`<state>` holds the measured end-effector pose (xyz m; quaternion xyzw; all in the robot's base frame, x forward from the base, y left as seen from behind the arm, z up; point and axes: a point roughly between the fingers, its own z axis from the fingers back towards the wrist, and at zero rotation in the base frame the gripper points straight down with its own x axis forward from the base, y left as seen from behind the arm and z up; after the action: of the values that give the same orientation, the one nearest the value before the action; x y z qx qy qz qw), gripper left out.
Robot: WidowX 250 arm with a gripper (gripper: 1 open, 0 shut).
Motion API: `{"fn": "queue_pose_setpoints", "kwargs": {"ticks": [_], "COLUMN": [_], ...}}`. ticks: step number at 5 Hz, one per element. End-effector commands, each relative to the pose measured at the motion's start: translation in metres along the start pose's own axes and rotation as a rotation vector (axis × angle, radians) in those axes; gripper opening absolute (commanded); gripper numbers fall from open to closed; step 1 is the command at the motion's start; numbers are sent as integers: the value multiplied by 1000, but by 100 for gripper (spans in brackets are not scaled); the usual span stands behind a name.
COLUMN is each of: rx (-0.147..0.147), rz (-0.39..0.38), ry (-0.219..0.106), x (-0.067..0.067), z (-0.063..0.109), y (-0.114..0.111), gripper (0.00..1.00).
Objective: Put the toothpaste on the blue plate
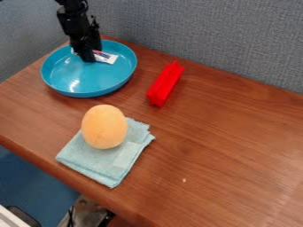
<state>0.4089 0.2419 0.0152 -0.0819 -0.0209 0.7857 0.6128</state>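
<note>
One thing matters for us now: a clean release. The toothpaste (104, 58) already lies inside the blue plate (71, 82), near its far rim, with our gripper (87, 55) pointing down right at it. We cannot tell whether the jaws grip the tube or stand just clear. We judge it best to widen fully, then lift straight up without dragging the tube.

Lab-like bench: wooden table (225, 133), grey fabric partition (201, 31) (office-style).
</note>
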Motion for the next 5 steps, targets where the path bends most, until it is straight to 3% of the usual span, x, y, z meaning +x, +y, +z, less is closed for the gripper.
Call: {"fn": "queue_pose_setpoints", "kwargs": {"ticks": [1,5], "rx": [56,52], "rz": [22,-11], "ry": [11,28], "x": [7,-11], "z": [-26,-33], "y": [15,8], "gripper": [0,0]}}
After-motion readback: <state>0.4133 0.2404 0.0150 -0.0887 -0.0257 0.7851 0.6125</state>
